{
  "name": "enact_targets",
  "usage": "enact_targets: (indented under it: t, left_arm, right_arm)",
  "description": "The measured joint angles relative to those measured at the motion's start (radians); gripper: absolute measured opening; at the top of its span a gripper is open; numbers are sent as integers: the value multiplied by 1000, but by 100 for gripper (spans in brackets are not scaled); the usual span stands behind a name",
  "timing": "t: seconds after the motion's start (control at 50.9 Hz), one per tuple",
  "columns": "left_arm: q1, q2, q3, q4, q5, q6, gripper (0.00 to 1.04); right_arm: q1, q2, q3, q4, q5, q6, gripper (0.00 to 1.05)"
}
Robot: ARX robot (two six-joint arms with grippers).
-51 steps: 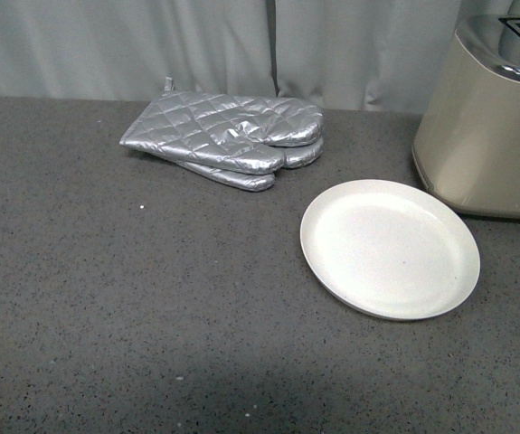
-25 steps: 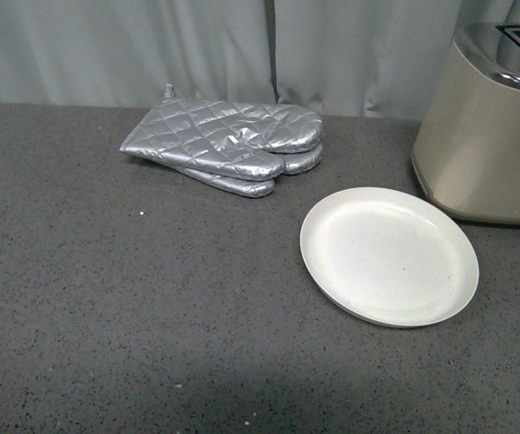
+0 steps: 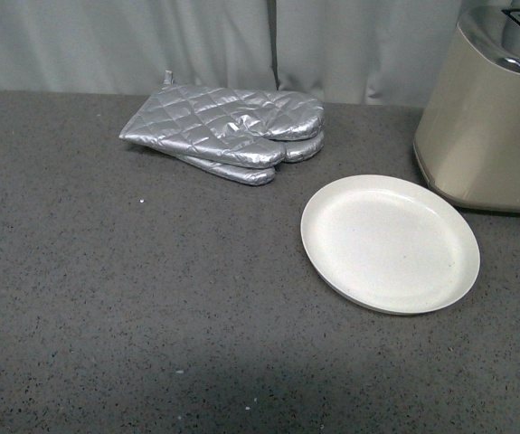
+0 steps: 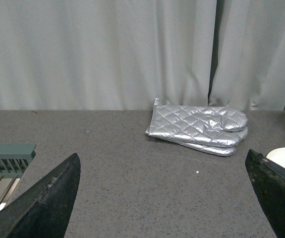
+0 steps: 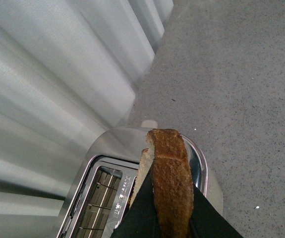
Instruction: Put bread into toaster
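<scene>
The bread (image 5: 170, 183), a brown-crusted slice seen edge-on, is pinched between the black fingers (image 5: 142, 208) of my right gripper (image 5: 169, 213), which is shut on it. It hangs above the chrome top of the toaster (image 5: 112, 148), beside an open slot (image 5: 90, 201) with wire guides. In the front view the beige toaster (image 3: 490, 127) stands at the far right; neither arm shows there. My left gripper (image 4: 164, 198) is open over bare countertop, its two dark fingertips (image 4: 48, 203) wide apart with nothing between them.
A round white plate (image 3: 389, 244) lies empty in front of the toaster. Silver quilted oven mitts (image 3: 228, 131) are stacked at the back, before a grey curtain (image 3: 151, 41). A grey rack edge (image 4: 6, 158) shows in the left wrist view.
The front view has shifted slightly up and down between frames; plate, mitts and toaster keep their places relative to each other.
</scene>
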Motion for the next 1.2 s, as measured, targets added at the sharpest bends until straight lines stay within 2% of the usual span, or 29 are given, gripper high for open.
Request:
enact_targets:
  t: [0.314, 0.668, 0.746, 0.844, 0.884, 0.982, 1.06, 1.099, 1.139, 1.158, 1.178, 1.198]
  left_arm:
    - [0, 0, 0, 0, 0, 0, 98]
    - [0, 0, 0, 0, 0, 0, 98]
    - [0, 0, 0, 0, 0, 0, 98]
    - [0, 0, 0, 0, 0, 0, 98]
    - [0, 0, 0, 0, 0, 0, 98]
    - [0, 0, 0, 0, 0, 0, 98]
    - [0, 0, 0, 0, 0, 0, 98]
    - [0, 0, 0, 0, 1, 0, 98]
    - [0, 0, 0, 0, 0, 0, 98]
    - [0, 0, 0, 0, -3, 0, 98]
    - [0, 0, 0, 0, -2, 0, 98]
    - [0, 0, 0, 0, 0, 0, 98]
  right_arm:
    - [13, 52, 80, -38, 29, 19, 3]
    - [32, 52, 80, -29, 34, -6, 65]
    - [32, 52, 80, -33, 27, -6, 76]
    - [32, 25, 40, -25, -6, -22, 95]
    - [33, 2, 7, -2, -18, -33, 97]
    - [46, -151, -182, 124, -72, -126, 95]
    - [73, -378, -413, 202, -137, -206, 95]
    - [67, -516, -585, 379, -316, -340, 89]
    - [71, -663, -774, 618, -534, -524, 80]
    - [73, -711, -829, 674, -581, -562, 78]
    - [80, -821, -935, 732, -653, -695, 72]
    - [89, -906, -996, 720, -688, -766, 69]
